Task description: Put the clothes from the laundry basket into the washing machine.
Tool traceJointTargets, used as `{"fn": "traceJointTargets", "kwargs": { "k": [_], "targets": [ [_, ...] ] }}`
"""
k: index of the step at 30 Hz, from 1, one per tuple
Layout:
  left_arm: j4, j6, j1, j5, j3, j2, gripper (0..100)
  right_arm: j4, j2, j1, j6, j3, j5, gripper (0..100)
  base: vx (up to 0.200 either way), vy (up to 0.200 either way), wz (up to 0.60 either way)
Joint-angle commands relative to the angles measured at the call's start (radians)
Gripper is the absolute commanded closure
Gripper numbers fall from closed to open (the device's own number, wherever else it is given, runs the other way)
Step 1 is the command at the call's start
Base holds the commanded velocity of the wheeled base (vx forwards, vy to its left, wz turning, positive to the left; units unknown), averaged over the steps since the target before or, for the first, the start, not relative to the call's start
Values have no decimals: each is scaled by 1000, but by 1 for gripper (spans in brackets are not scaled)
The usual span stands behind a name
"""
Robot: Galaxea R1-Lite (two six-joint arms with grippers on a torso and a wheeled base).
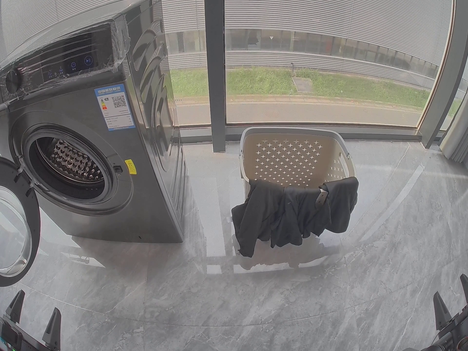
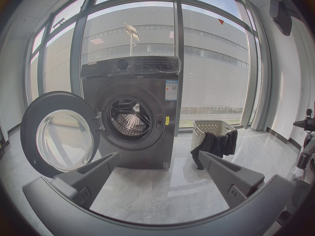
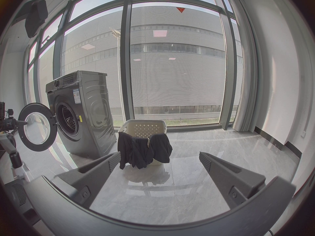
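Note:
A cream laundry basket (image 1: pixel 292 159) (image 2: pixel 211 127) (image 3: pixel 142 128) stands on the floor by the window. Dark clothes (image 1: pixel 290 213) (image 2: pixel 216 144) (image 3: pixel 142 149) hang over its front rim. To its left stands the grey washing machine (image 1: pixel 97 123) (image 2: pixel 131 112) (image 3: pixel 82 112) with its round door (image 1: pixel 14 225) (image 2: pixel 60 135) (image 3: pixel 37 127) swung open and the drum (image 1: pixel 73 164) bare. My left gripper (image 1: pixel 34 315) (image 2: pixel 157 167) is open, low at the near left. My right gripper (image 1: pixel 453 298) (image 3: pixel 157 171) is open, low at the near right. Both are well short of the basket.
Glossy grey tile floor (image 1: pixel 243 293) spreads between me and the basket. A window wall with a dark pillar (image 1: pixel 214 64) runs behind the machine and basket. A curtain (image 3: pixel 244 82) hangs at the far right.

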Motion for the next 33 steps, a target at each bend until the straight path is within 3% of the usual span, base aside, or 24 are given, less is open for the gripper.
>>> {"fn": "traceJointTargets", "kwargs": {
  "k": [1, 10, 19, 33],
  "targets": [
    [0, -1, 0, 1, 16, -15, 0, 0, -16, 0, 0, 18, 0, 0, 200, 0, 0],
    [0, 0, 0, 1, 16, -15, 0, 0, -16, 0, 0, 18, 0, 0, 200, 0, 0],
    [0, 0, 0, 2, 16, -15, 0, 0, -16, 0, 0, 18, 0, 0, 0, 0, 0],
    [0, 0, 0, 1, 16, -15, 0, 0, -16, 0, 0, 18, 0, 0, 0, -200, 0]
  ]
}}
